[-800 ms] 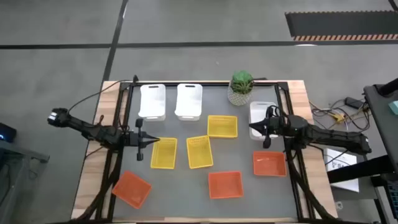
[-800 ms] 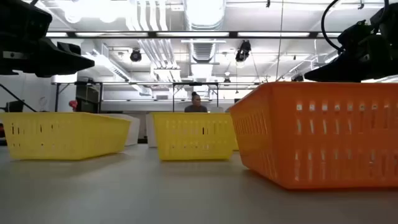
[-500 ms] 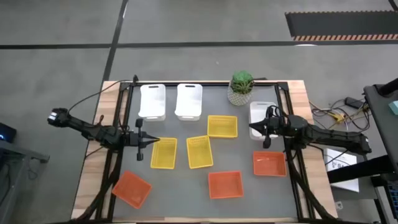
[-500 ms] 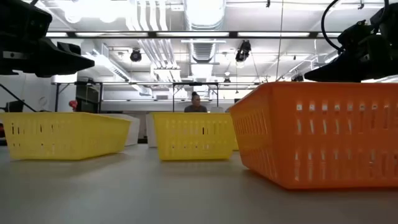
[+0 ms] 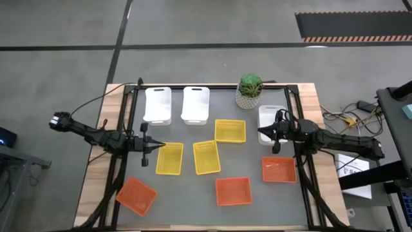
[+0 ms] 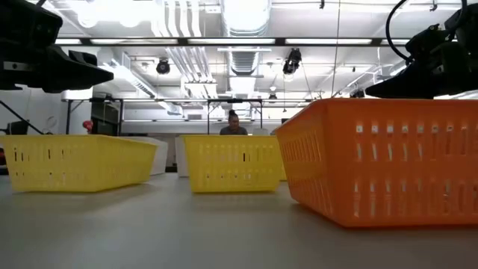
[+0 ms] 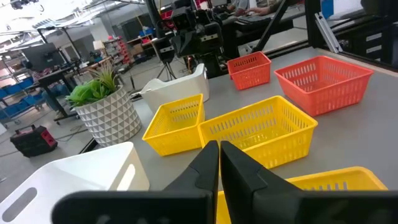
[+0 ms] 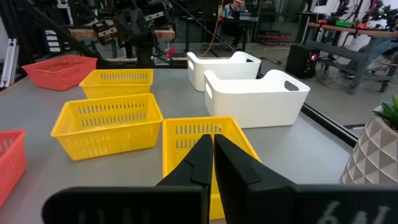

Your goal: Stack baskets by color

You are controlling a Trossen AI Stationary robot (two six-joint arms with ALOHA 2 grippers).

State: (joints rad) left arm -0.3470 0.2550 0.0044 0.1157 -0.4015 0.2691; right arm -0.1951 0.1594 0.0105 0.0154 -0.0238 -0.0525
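From the high view nothing is stacked yet: two white shallow plastic baskets (image 5: 158, 105) are sitting at the far edge of the grey surface (image 5: 251, 212), a third white one (image 5: 269, 116) is half hiding under the right arm, three yellow slotted plastic baskets (image 5: 206, 156) are clustering mid-surface, and three orange ones (image 5: 232, 191) are lying along the near side. The left gripper (image 5: 156, 145) is hovering just beside a yellow basket with fingers pressed together, the right gripper (image 5: 261, 132) likewise by that third white basket, both holding nothing. My worry here: the green potted plant (image 5: 249, 91) is standing near it, so a sloppy reach could be knocking it over. In the low view an orange basket (image 6: 381, 161) is looming close, so depth is getting hard to judge. The left wrist view is showing yellow baskets (image 7: 258, 127) touching, so grabbing one could drag its neighbour. In the right wrist view the thin yellow rim (image 8: 199, 122) is sitting right ahead; pinching it off-centre probably tilts the basket.
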